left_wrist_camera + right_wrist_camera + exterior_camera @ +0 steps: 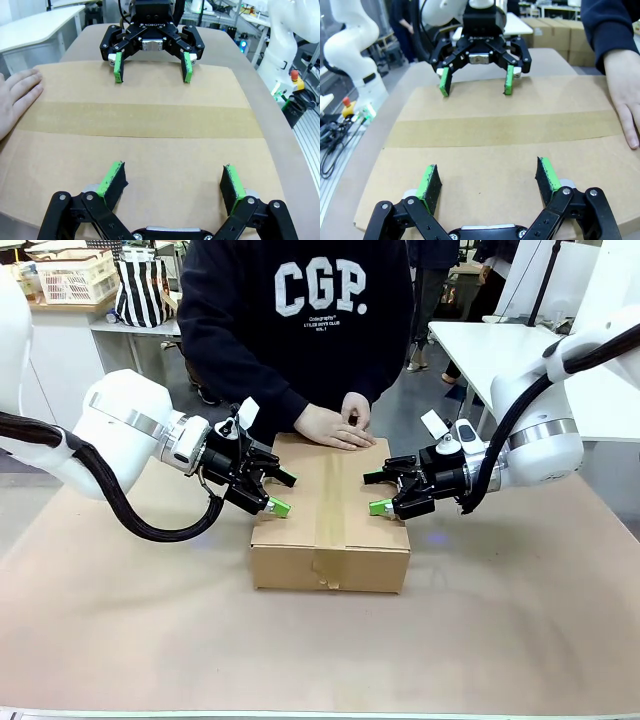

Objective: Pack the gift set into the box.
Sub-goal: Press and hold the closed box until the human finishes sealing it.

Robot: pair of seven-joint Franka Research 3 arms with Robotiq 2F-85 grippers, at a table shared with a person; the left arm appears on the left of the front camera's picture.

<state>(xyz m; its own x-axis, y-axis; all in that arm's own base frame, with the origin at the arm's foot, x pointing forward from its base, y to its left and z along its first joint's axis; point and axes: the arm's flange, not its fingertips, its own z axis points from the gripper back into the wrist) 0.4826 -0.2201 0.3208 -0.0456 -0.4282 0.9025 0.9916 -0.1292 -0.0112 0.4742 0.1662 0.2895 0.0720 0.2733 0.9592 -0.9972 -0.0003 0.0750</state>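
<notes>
Two grippers face each other across the large plain brown corrugated cardboard box [330,525], and that is the relation your next move turns on. The box sits at the middle of the table, closed, with a strip of brown tape [331,502] running down its top from the person's side toward the robot's side. Its long axis runs the same way, so each gripper meets a long side edge.

Your left gripper [272,492] hangs over the box's left edge, jaws spread wide with nothing between the green pads [112,179]. Your right gripper [385,492] mirrors it at the right edge, likewise spread and empty. In the wrist views each pair of fingers sits just above the cardboard top; whether the pads touch it I cannot tell. Both stand about equally near, so neither arm has the advantage.

The person's hands [336,426] rest flat on the far end of the top, touching the cardboard and close to the tape line. They are apart from both grippers, but they are the one thing in your way if you travel toward the far edge.

By my judgement the packing is done and the flaps sealed. Whatever follows, pressing down or pushing from the sides, move the arms together so the box does not slew, and mind those hands.

The brown paper-covered table [520,620] around the box is bare.
</notes>
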